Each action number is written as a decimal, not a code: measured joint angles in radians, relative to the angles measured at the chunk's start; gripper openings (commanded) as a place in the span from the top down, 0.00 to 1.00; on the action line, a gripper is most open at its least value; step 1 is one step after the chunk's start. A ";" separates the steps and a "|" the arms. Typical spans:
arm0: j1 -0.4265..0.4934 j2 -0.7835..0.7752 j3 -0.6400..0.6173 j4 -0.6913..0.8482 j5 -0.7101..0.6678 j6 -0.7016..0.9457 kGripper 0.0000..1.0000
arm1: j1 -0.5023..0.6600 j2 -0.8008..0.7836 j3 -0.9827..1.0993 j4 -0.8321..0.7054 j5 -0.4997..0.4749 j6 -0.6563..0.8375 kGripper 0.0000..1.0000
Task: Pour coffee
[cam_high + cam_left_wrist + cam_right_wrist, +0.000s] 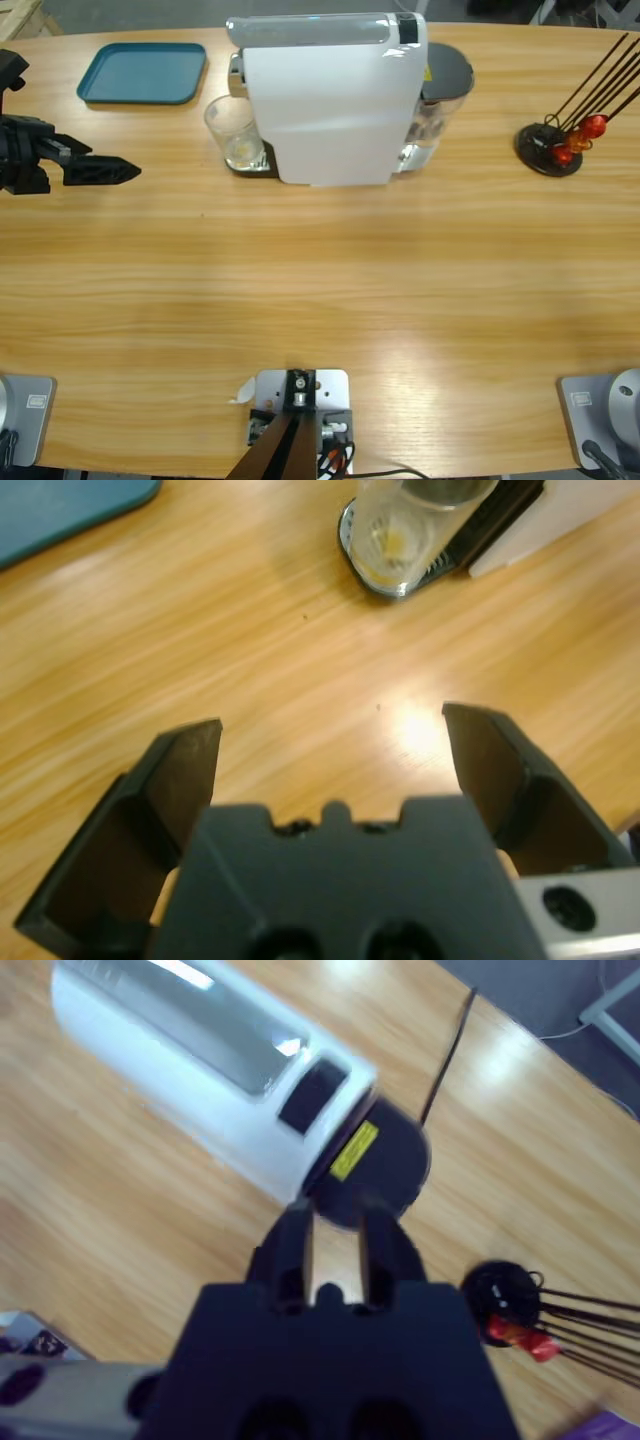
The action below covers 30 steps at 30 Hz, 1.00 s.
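A white coffee machine stands at the back middle of the table, and I see it from above in the right wrist view. A clear glass sits on its drip tray under the spout. No coffee lies in the bottom of the glass. My left gripper hovers at the table's left edge, pointing toward the glass, open and empty. My right gripper hangs high above the machine's black-lidded tank, shut on nothing; the high view does not show it.
A teal tray lies at the back left, also seen in the left wrist view. A black stand with red-orange beads on dark sticks sits at the right. A black cable runs behind the machine.
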 measured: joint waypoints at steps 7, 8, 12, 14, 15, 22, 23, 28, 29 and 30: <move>-0.042 -0.010 0.002 0.000 -0.028 0.013 0.04 | 0.013 -0.181 0.395 -0.254 0.163 0.005 0.14; -0.050 -0.013 0.003 0.000 -0.034 0.014 0.04 | 0.013 -0.193 0.430 -0.287 0.180 0.002 0.14; -0.078 -0.018 0.005 -0.002 -0.062 0.015 0.03 | 0.013 -0.225 0.530 -0.396 0.224 -0.011 0.13; -0.088 -0.018 0.005 -0.007 -0.063 0.016 0.03 | 0.013 -0.247 0.566 -0.423 0.247 -0.022 0.13; -0.090 -0.018 0.006 -0.009 -0.063 0.019 0.03 | 0.013 -0.258 0.583 -0.433 0.255 -0.028 0.13; -0.096 -0.039 0.077 -0.089 -0.033 0.068 0.04 | 0.013 -0.356 0.717 -0.474 0.264 -0.039 0.13; -0.096 -0.039 0.089 -0.114 -0.028 0.075 0.04 | 0.013 -0.368 0.735 -0.484 0.264 -0.039 0.13; -0.096 -0.039 0.153 -0.236 0.006 0.098 0.04 | 0.013 -0.398 0.795 -0.553 0.263 -0.039 0.13; -0.096 -0.039 0.175 -0.271 0.006 0.118 0.04 | 0.013 -0.398 0.805 -0.571 0.263 -0.039 0.13; -0.096 -0.041 0.192 -0.298 0.006 0.137 0.04 | 0.013 -0.398 0.811 -0.586 0.263 -0.039 0.13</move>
